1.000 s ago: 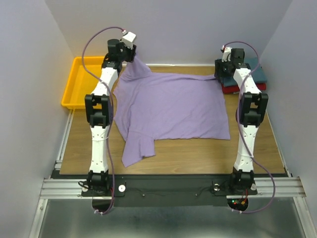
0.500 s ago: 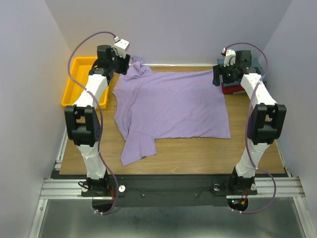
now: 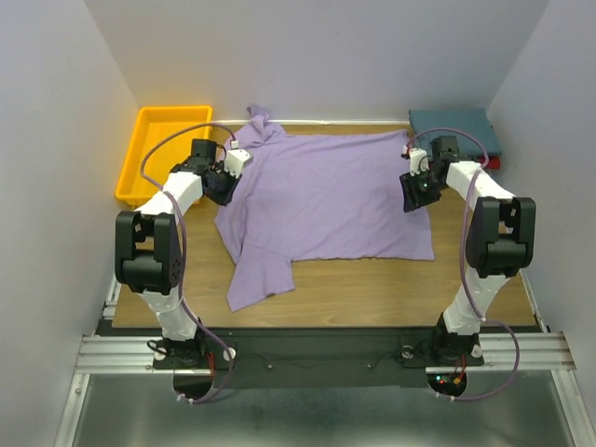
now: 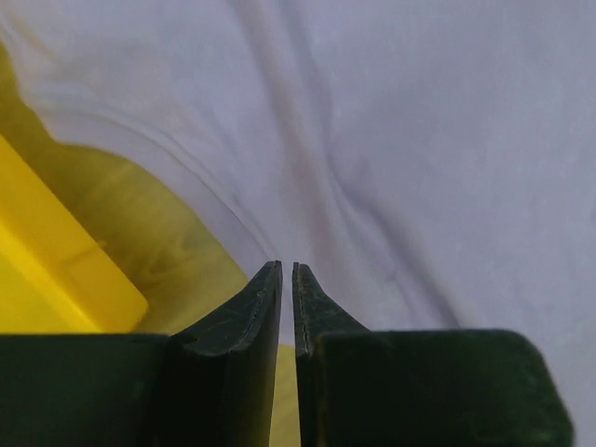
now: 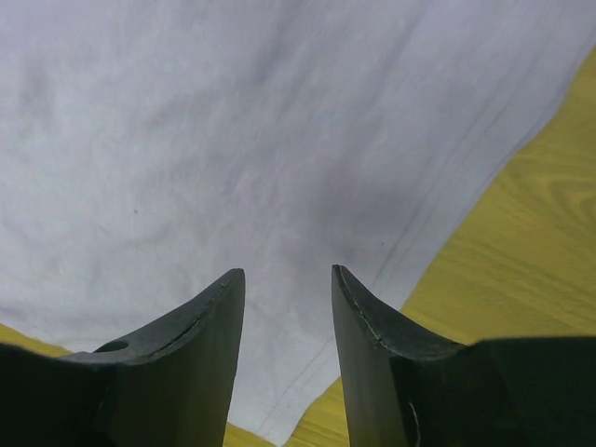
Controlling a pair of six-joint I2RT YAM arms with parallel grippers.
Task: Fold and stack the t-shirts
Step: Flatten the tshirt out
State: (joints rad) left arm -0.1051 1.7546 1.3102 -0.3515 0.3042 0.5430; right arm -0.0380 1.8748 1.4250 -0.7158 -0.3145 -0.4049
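Two side edges waiting, first fold not yet made

One lavender t-shirt (image 3: pixel 326 196) lies spread flat on the table (image 3: pixel 372 293), a sleeve trailing toward the near left. Midway back, the left claw (image 4: pixel 287 267) sits at the shirt's left edge, its fingers almost together with nothing seen between them. The right claw (image 5: pixel 287 272) hangs over the right edge, fingers apart. Folding looks barely begun. Next, each claw likely has to pinch its edge and carry it inward. Far right, a folded teal shirt (image 3: pixel 456 121) rests on a red one (image 3: pixel 491 163); a yellow tray (image 3: pixel 173 111) sits far left.
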